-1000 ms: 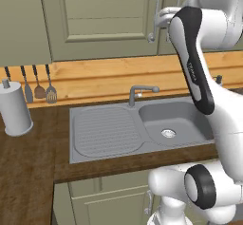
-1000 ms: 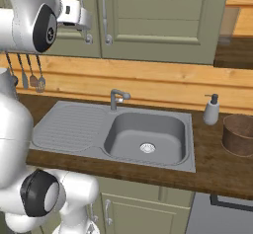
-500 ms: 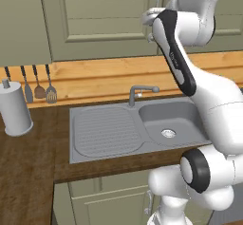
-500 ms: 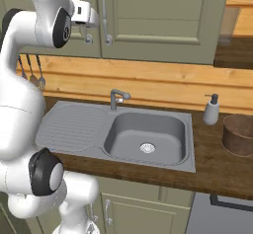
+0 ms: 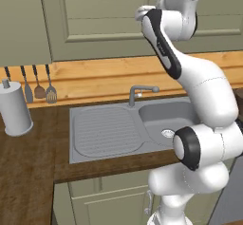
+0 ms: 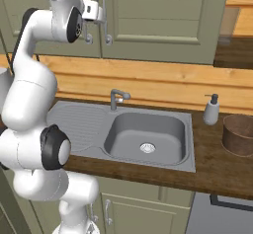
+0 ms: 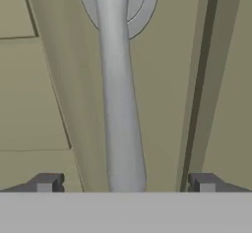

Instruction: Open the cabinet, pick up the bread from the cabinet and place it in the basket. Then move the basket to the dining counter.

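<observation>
The sage-green cabinet (image 6: pixel 163 20) hangs above the sink with both doors shut, so the bread is hidden. My gripper (image 6: pixel 102 15) is raised right up to the door fronts, at the curved grey handles (image 6: pixel 105 16). In the hand view one handle bar (image 7: pixel 120 104) runs straight down between my open gripper's (image 7: pixel 125 184) two fingertips (image 7: pixel 47 183), which stand on either side of it without touching. The door seam (image 7: pixel 197 94) lies just beside the bar. The brown basket (image 6: pixel 239 134) sits on the worktop at the far right. The dining counter is out of view.
A grey sink (image 6: pixel 146 136) with a faucet (image 6: pixel 117 98) lies below the arm. A soap dispenser (image 6: pixel 211 110) stands beside the basket. A paper towel roll (image 5: pixel 15 107) and hanging utensils (image 5: pixel 39 84) are at the left. Low cupboards (image 6: pixel 148 211) sit under the worktop.
The arm has swung up and in towards the cabinet, bringing the hand to the door handles. The jaws stayed open and the doors have not moved.
</observation>
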Robot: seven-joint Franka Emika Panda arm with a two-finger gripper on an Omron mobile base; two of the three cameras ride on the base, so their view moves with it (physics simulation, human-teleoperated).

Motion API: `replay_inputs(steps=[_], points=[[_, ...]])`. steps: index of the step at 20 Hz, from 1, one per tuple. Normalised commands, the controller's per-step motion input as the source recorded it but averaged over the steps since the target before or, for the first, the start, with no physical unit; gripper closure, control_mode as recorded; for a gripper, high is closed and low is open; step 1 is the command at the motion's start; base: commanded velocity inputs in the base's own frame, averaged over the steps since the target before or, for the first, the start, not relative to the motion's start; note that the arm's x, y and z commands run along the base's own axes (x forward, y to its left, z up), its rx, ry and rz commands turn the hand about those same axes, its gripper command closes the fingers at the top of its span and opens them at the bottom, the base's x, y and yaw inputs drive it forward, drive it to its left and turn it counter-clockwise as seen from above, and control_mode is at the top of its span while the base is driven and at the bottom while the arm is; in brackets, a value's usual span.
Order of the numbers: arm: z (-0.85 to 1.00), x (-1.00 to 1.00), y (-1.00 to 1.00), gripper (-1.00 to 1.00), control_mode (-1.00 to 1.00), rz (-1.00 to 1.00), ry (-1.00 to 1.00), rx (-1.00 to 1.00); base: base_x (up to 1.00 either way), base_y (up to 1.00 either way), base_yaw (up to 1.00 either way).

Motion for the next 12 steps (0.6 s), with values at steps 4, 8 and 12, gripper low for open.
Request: replay_inputs(steps=[4,8,12], points=[[-0.05,0.56,0.02,-1.00,-1.00,0.00,0.00,0.00,0.00,0.00,0.00],[-0.45,0.22,0.26,1.00,-1.00,0.00,-0.09,0.00,0.00,0.00,0.00],[-0.38,0.60,0.14,1.00,-1.00,0.00,-0.14,0.00,0.00,0.00,0.00]])
